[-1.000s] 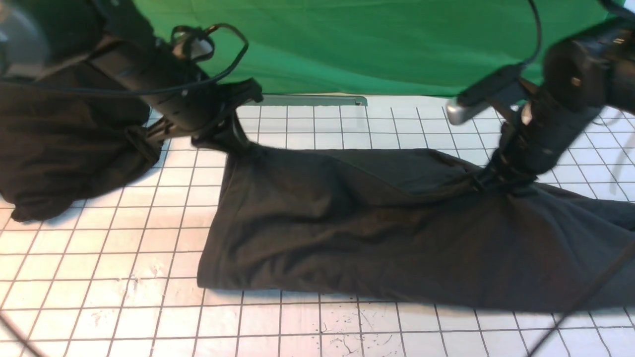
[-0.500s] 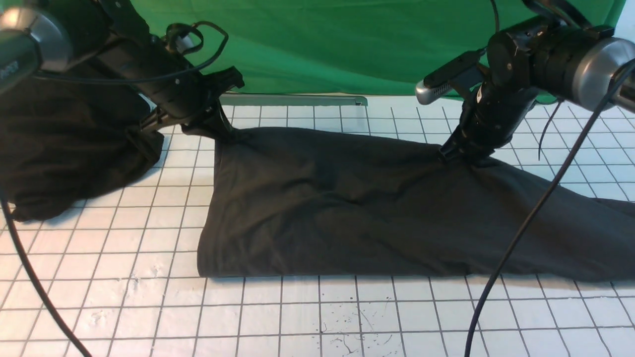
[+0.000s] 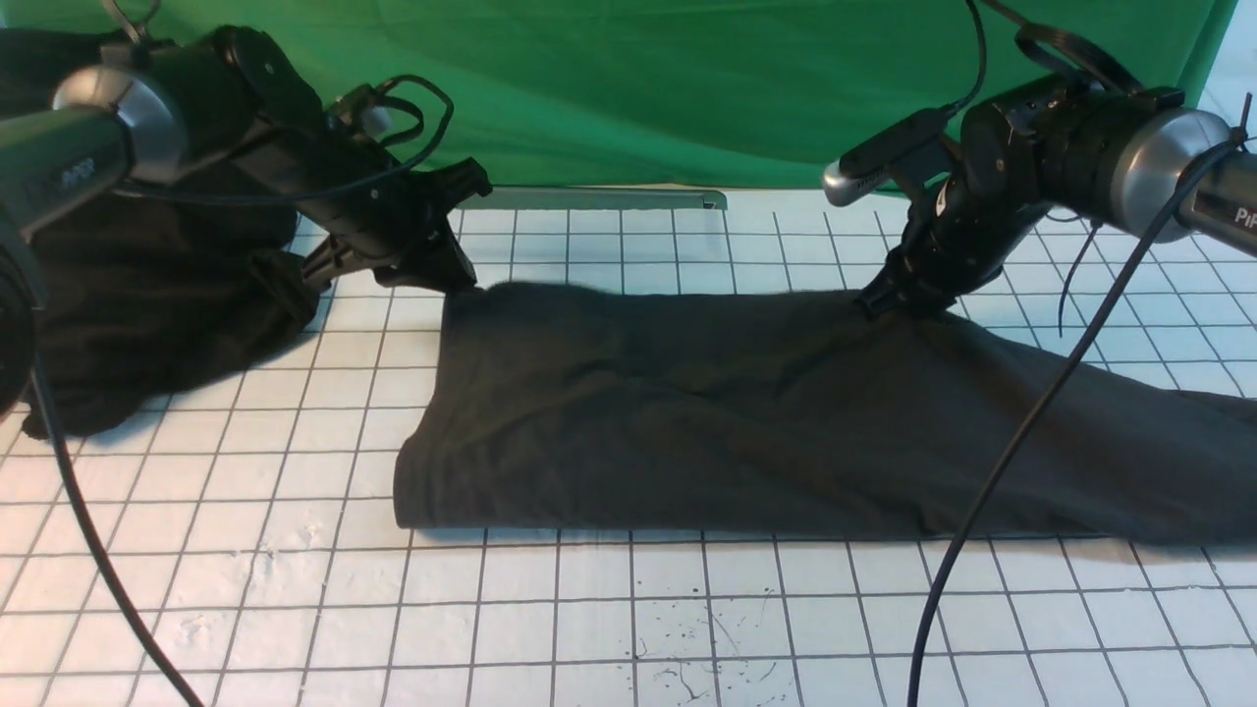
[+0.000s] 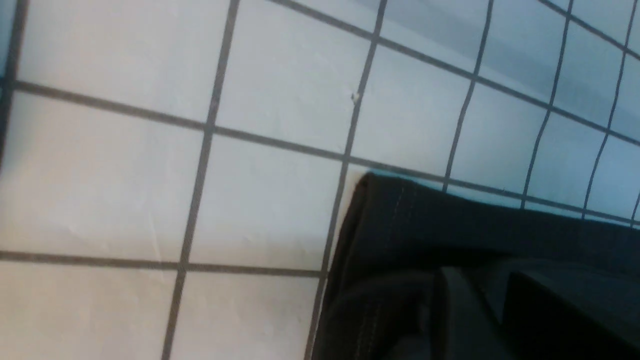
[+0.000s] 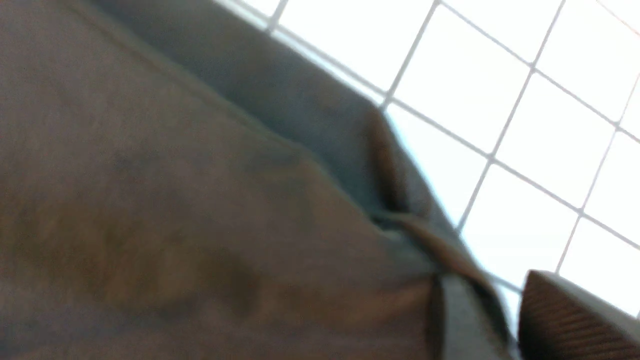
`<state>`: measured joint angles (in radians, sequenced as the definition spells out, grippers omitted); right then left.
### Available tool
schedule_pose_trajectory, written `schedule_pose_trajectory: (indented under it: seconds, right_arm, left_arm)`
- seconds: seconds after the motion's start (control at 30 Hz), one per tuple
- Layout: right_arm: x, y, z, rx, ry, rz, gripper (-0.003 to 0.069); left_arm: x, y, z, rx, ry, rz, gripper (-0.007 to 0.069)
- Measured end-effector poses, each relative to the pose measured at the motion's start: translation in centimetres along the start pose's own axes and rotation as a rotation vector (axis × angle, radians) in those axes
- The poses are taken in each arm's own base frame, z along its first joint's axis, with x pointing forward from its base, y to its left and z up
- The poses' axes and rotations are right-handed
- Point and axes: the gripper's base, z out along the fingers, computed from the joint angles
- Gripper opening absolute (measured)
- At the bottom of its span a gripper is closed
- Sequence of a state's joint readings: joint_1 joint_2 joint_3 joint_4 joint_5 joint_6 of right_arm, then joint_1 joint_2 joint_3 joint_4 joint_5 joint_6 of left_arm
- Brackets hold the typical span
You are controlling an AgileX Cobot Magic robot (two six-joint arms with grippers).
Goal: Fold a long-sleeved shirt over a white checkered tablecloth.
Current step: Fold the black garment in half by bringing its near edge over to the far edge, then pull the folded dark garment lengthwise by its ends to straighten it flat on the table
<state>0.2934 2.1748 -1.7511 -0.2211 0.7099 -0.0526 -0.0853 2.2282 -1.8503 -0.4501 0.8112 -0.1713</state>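
Note:
The long-sleeved shirt (image 3: 737, 412) lies as a long dark grey band across the white checkered tablecloth (image 3: 295, 589), running off the right edge. My left gripper (image 3: 460, 278) hovers at the shirt's far left corner, jaws parted, with the hemmed corner (image 4: 450, 220) lying loose under them. My right gripper (image 3: 879, 302) stands at the shirt's far edge, right of centre. In the right wrist view bright tablecloth (image 5: 500, 75) shows between the parted fingers of the right gripper (image 5: 492, 295), beside the cloth's edge (image 5: 175, 200). The left gripper (image 4: 477, 280) holds nothing.
A blacker heap of cloth (image 3: 147, 324) sits at the far left under the left arm. A green backdrop (image 3: 687, 88) and a grey strip (image 3: 609, 199) close the far side. Cables (image 3: 982, 511) hang from the right arm and the left arm (image 3: 88, 550).
Both grippers carried the shirt's far edge away from me, then parted their jaws. The lifted edge has dropped and the shirt now lies flat.

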Motion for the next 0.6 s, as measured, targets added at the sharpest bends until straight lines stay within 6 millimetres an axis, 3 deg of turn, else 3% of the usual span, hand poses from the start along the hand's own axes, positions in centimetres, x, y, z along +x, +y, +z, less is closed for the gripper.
schedule_pose_trajectory:
  seconds: [0.17, 0.27, 0.33, 0.47, 0.5, 0.57, 0.6]
  right_arm:
    - [0.2, -1.0, -0.7, 0.09, 0.043, 0.005, 0.04]
    - [-0.2, -2.2, -2.4, 0.157, 0.053, -0.015, 0.0416]
    - [-0.6, -3.5, -4.6, 0.193, 0.045, 0.002, 0.036]
    - [-0.2, -7.2, -10.8, 0.265, 0.067, 0.087, 0.0085]
    - [-0.2, -7.5, -11.4, 0.27, 0.064, 0.093, 0.0076]
    - [1.8, -10.6, -15.4, 0.302, 0.128, 0.194, 0.0013]
    - [2.5, -11.6, -16.1, 0.295, 0.134, 0.235, 0.0008]
  left_arm:
    - [0.0, -0.1, -0.3, 0.003, -0.003, 0.026, 0.0323]
    - [-0.2, -0.8, -1.4, 0.011, -0.001, 0.071, 0.0407]
    - [-0.6, -1.4, -2.7, 0.025, -0.017, 0.097, 0.0446]
    - [-1.5, -3.4, -6.4, 0.064, -0.057, 0.141, 0.0479]
    - [-1.6, -3.5, -6.5, 0.066, -0.061, 0.142, 0.0479]
    - [-1.8, -4.4, -8.2, 0.08, -0.063, 0.165, 0.0478]
    - [-1.8, -4.6, -8.6, 0.083, -0.062, 0.171, 0.0477]
